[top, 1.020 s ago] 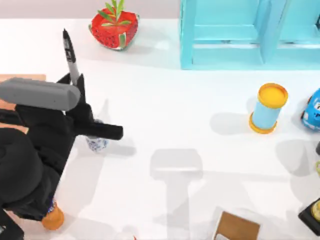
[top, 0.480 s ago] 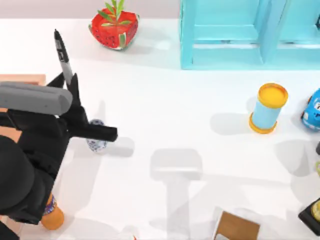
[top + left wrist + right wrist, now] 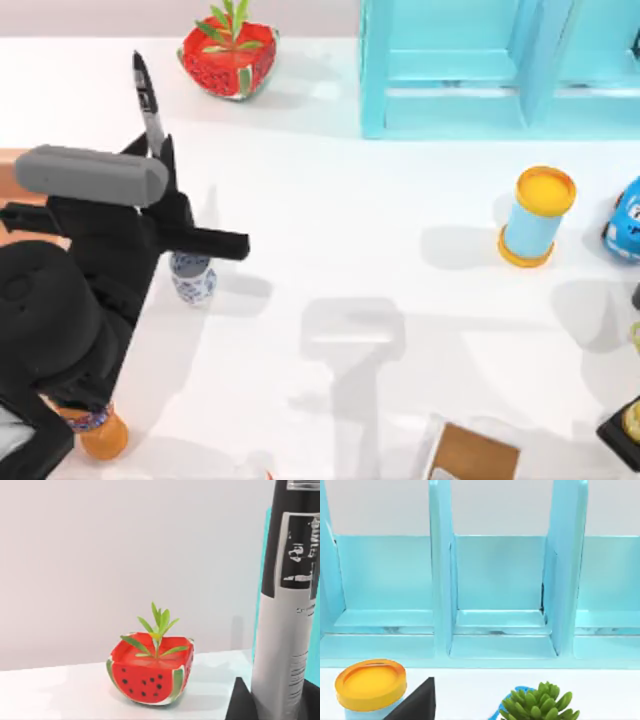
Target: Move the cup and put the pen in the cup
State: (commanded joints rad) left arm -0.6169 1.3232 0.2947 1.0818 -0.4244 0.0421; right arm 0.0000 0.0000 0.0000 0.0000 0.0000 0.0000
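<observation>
- The cup is patterned white with blue florals.
- The pen is coloured black, banded pale grey.
- The planter is painted watermelon red, green-rimmed, black-seeded.

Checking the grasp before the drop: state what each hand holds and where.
The left hand grips the pen by its lower barrel, tip pointing up. The right hand is empty.

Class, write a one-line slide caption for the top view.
Left gripper holds the pen above the cup.
</observation>
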